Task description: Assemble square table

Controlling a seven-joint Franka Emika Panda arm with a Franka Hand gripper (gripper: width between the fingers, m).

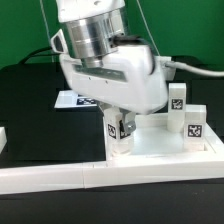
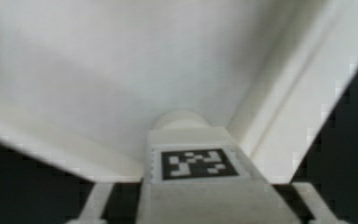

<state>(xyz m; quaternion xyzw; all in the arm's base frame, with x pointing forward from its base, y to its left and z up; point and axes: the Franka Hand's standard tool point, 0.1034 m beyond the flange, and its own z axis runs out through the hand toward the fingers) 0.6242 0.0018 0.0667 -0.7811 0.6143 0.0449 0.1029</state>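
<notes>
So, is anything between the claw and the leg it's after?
Nothing visible. The claw is closed around the leg, which is upright at a corner of the square table slab. Two other legs stand apart from it, toward the exterior view's right.

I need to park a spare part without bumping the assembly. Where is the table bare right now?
The black table is bare on the exterior view's left, between the marker board and the long white border wall. It is crowded at the centre and right: the claw is closed on a leg over the square tabletop, with two more legs standing beside it.
</notes>
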